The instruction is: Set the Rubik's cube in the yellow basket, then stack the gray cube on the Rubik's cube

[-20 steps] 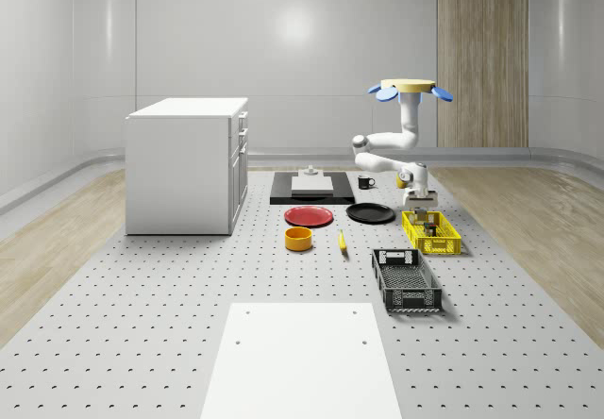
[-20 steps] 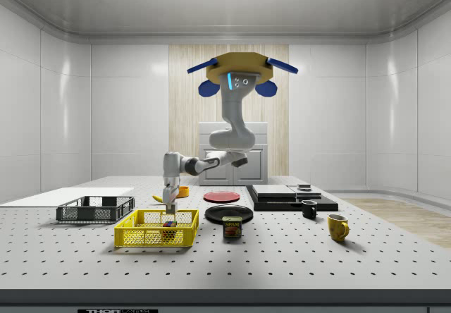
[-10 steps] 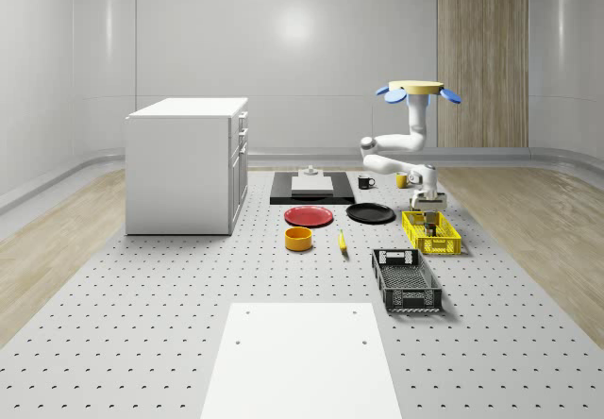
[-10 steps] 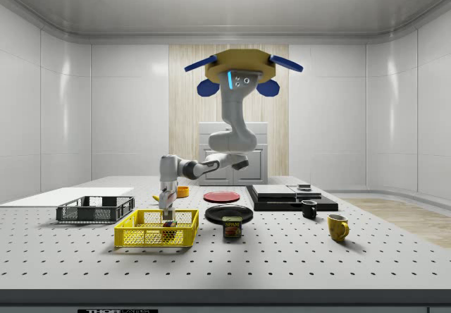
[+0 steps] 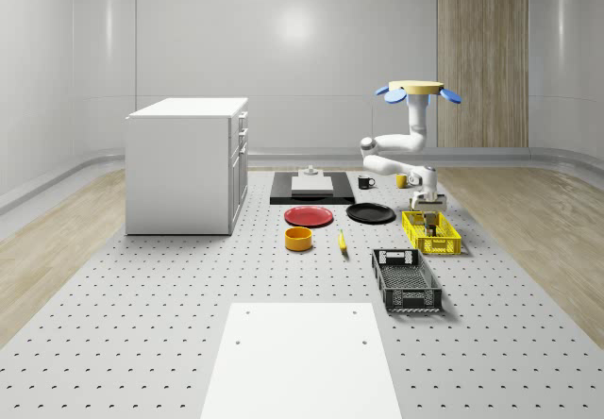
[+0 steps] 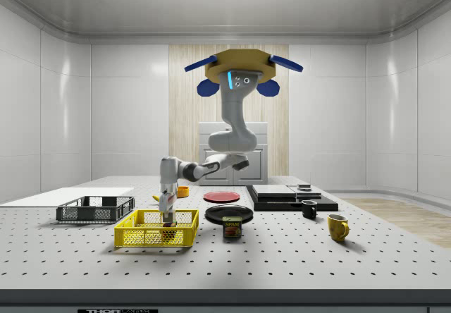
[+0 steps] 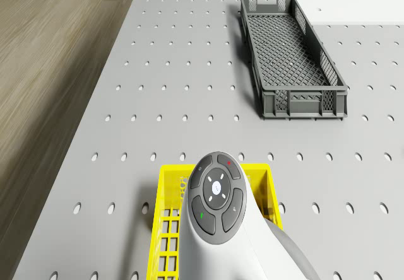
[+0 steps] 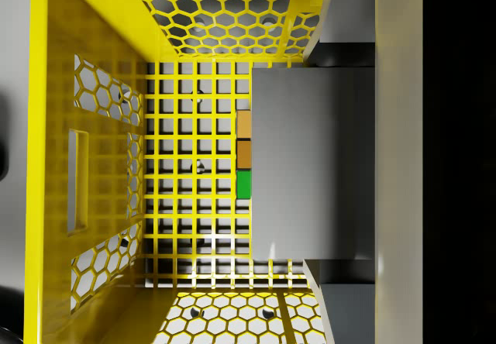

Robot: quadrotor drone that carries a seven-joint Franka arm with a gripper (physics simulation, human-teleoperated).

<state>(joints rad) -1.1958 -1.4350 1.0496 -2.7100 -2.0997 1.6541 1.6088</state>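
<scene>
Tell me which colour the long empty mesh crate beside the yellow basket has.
Dark gray; the long mesh crate shows best in the drone view.

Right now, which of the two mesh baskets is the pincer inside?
The yellow plastic mesh basket: the pincer reaches down into it, with the hovering drone above the table. The dark grey mesh basket sits apart, closer to the white board.

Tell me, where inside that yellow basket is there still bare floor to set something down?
In the wrist view, the yellow basket has open mesh floor between its punched side wall and the gray cube. The opposite side is crowded: the gray cube covers the Rubik's cube, with the hand there.
</scene>
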